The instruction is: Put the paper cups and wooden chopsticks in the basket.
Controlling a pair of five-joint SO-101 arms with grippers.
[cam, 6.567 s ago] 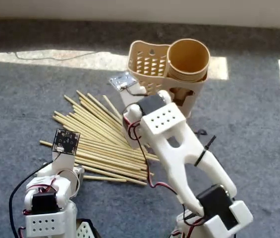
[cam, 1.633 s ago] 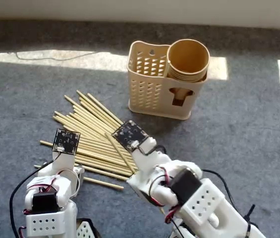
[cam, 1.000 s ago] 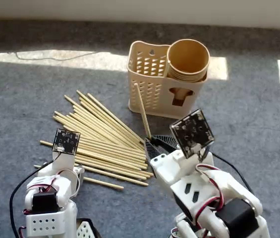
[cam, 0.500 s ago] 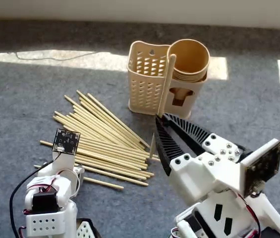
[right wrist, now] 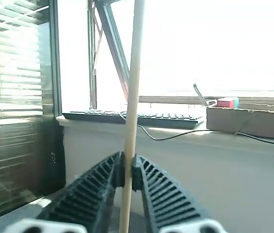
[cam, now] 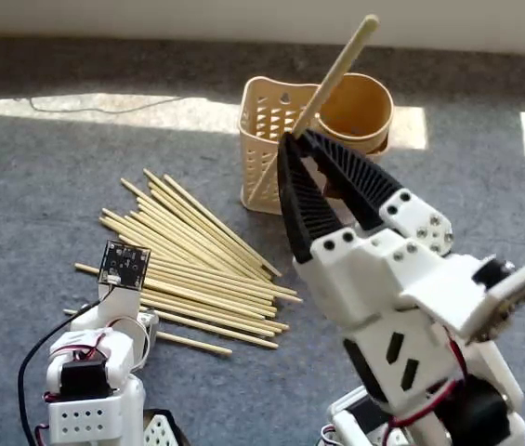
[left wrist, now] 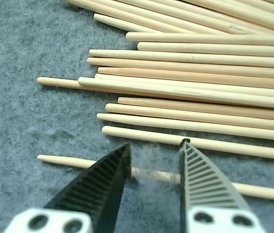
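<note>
One chopstick (cam: 341,65) pinched in right gripper (cam: 296,139), raised off the desk and tilted, in front of the basket (cam: 264,116). Paper cups (cam: 355,107) stacked inside the basket. Other chopsticks (cam: 197,251) lie piled on grey desk (cam: 485,204). Left gripper (left wrist: 153,150) hovers just above them, jaws apart.

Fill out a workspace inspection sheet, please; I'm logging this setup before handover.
Surface: grey carpet-like cover, sunlit strip at the far side.
Job's things: basket upright, stacked paper cups inside; chopstick pile lying on the surface.
Clutter: nothing seen.
Grippers: right gripper shut on held chopstick, aloft near the basket; left gripper open over a lone chopstick.
Cables: thin cable at the far side; arm wires.
Surroundings: window, blinds, keyboard.
</note>
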